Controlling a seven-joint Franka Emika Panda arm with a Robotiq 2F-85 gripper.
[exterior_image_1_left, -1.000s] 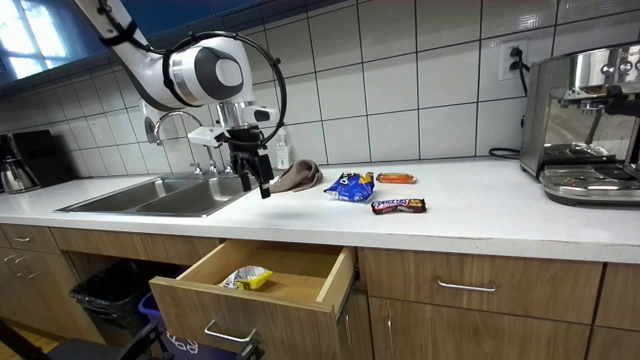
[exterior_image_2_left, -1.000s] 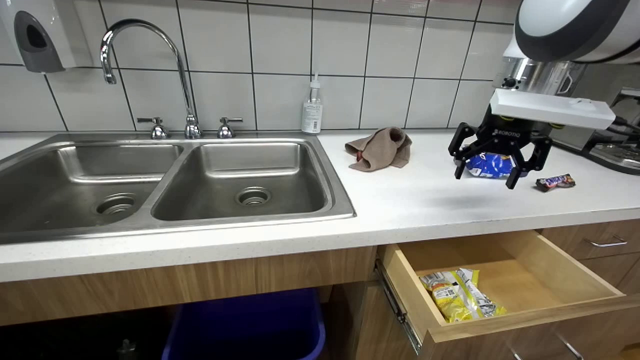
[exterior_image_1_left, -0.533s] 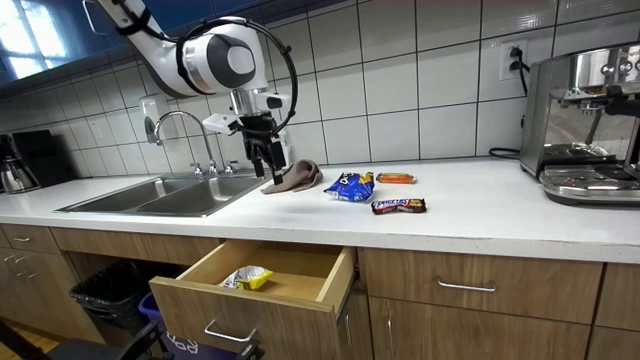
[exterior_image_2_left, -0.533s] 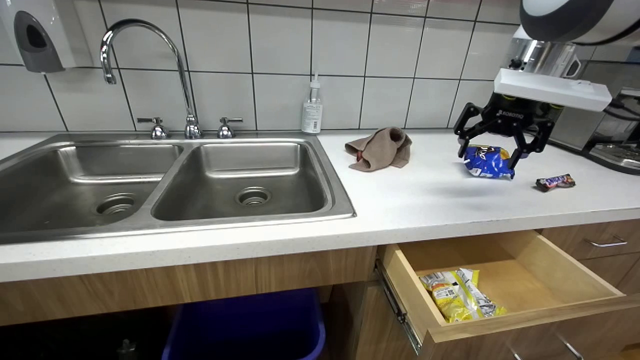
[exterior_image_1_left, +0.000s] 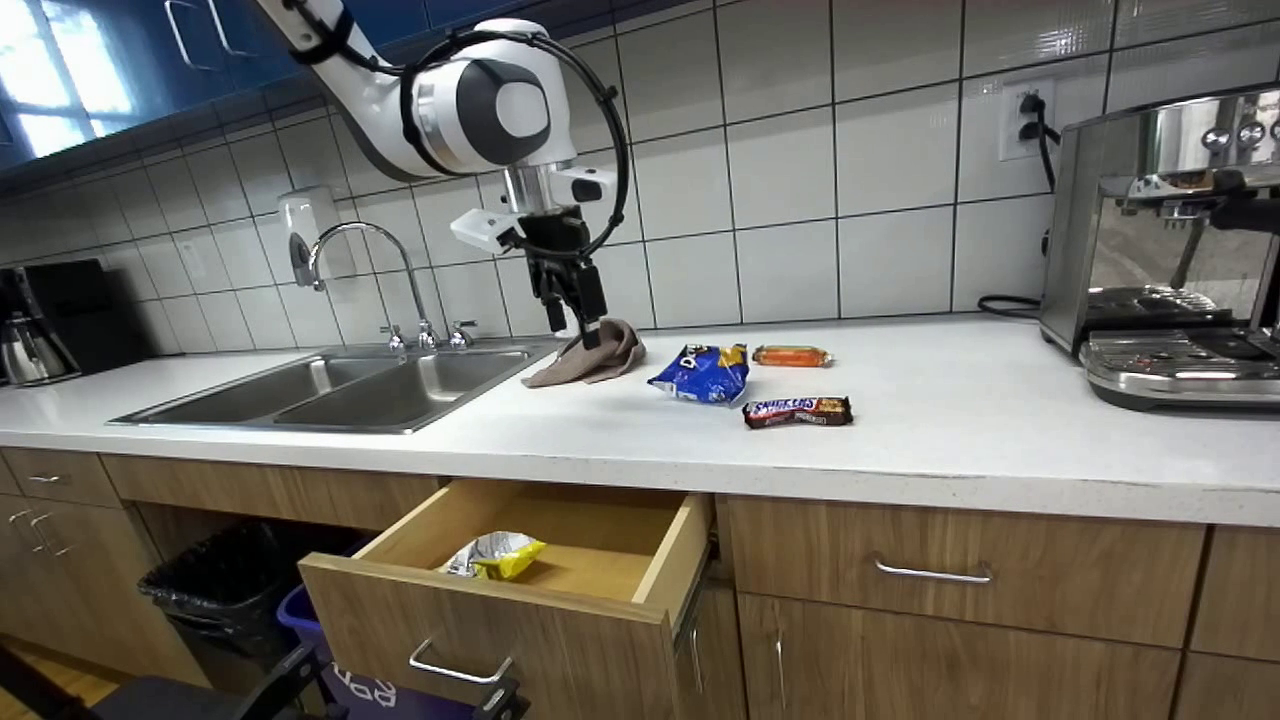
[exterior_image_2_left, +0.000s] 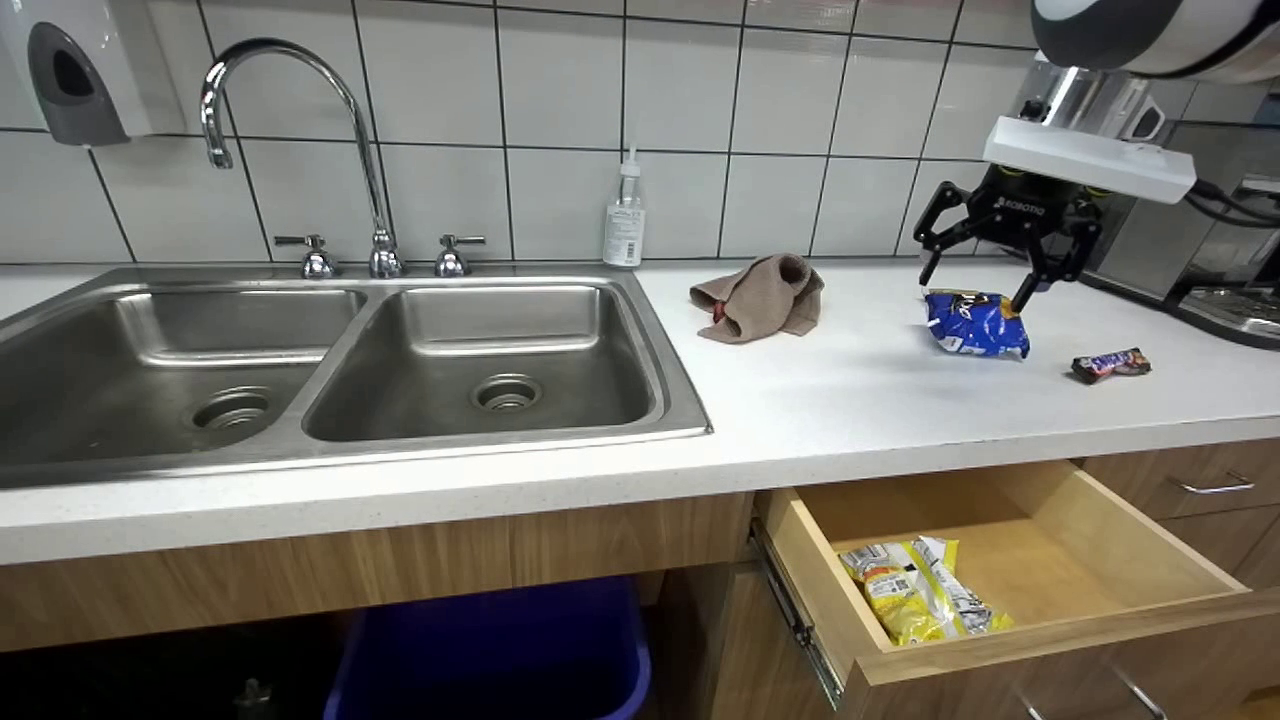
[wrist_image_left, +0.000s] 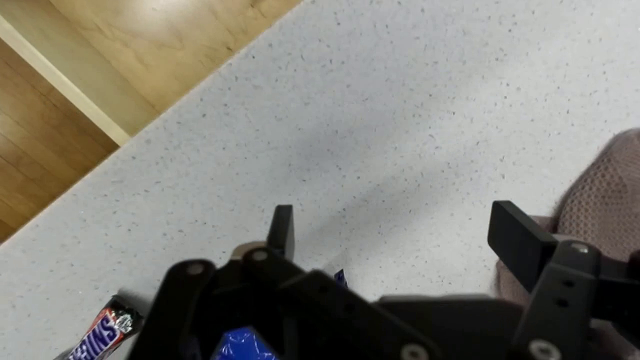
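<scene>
Hovers above the white countertop (exterior_image_1_left: 960, 425) with the gripper (wrist_image_left: 397, 227) pointing down and its jaws spread wide — speckled surface in the gap between them in the wrist view. Overlaps the top of the blue chip bag (exterior_image_2_left: 970, 335) in an exterior view by line of sight alone, yet hangs apart from it, between that bag and the brown cloth (exterior_image_2_left: 765, 300). Has the blue chip bag lying on the countertop, near a Snickers bar (exterior_image_1_left: 797, 412) and a small orange packet (exterior_image_1_left: 792, 356). Shows it in the wrist view as a shiny blue patch at the lower edge, mostly hidden by the gripper. Has the brown cloth bunched just beside the sink (exterior_image_2_left: 678, 402), apart from the bag. Includes a drawer (exterior_image_2_left: 1060, 555) below — pulled out, with a yellow and silver packet (exterior_image_2_left: 925, 590) lying near one of its sides. Takes in, farther off, a chrome faucet (exterior_image_2_left: 385, 260) at the sink, a pump bottle (exterior_image_2_left: 625, 225) near the tiled wall (exterior_image_1_left: 780, 170), and a steel espresso machine (exterior_image_1_left: 1180, 260).
</scene>
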